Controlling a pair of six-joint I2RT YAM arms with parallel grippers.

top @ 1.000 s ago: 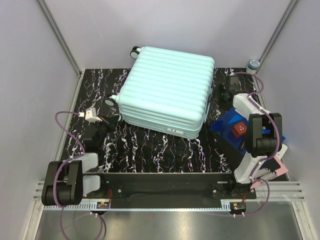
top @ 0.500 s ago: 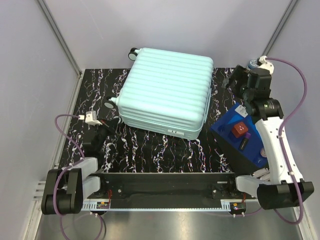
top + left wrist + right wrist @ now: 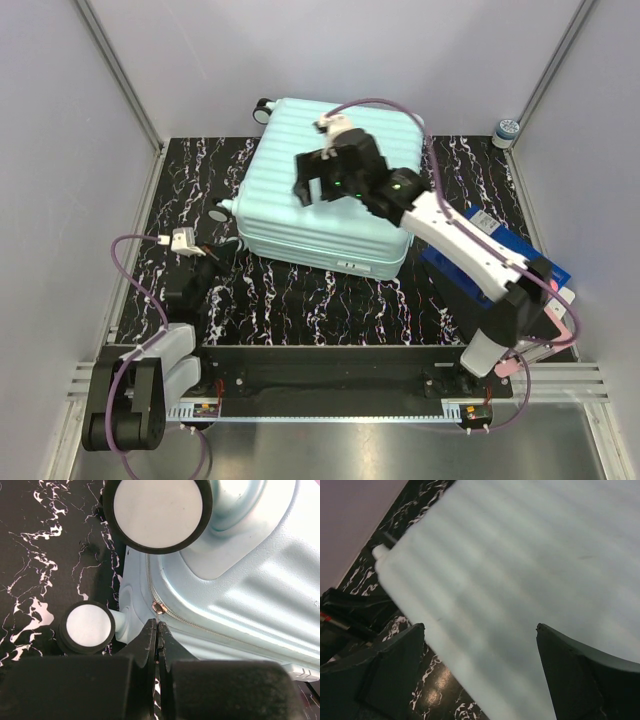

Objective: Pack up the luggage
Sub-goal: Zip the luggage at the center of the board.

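Observation:
The luggage [image 3: 290, 225] is a mint-green ribbed suitcase lying flat and closed on the black marbled table [image 3: 330, 300]. My left gripper [image 3: 226, 247] is at its near-left corner by the wheels. In the left wrist view the left gripper [image 3: 157, 630] is shut on the thin metal zipper pull [image 3: 159, 608] of the luggage [image 3: 240, 595]. My right gripper [image 3: 318, 185] hangs over the shell's top. The right wrist view shows the right gripper [image 3: 480, 627] open wide, with only the blurred shell [image 3: 520, 570] under it.
A flat blue box [image 3: 505, 245] lies to the right of the suitcase, under the right arm. A small capped jar [image 3: 507, 129] stands at the back right corner. Two suitcase wheels [image 3: 158, 510] [image 3: 86, 628] sit close to the left fingers. Grey walls close in three sides.
My right arm has swung from the right side, past the back right corner, to above the suitcase, and its jaws have opened. The left gripper has stayed shut at the corner.

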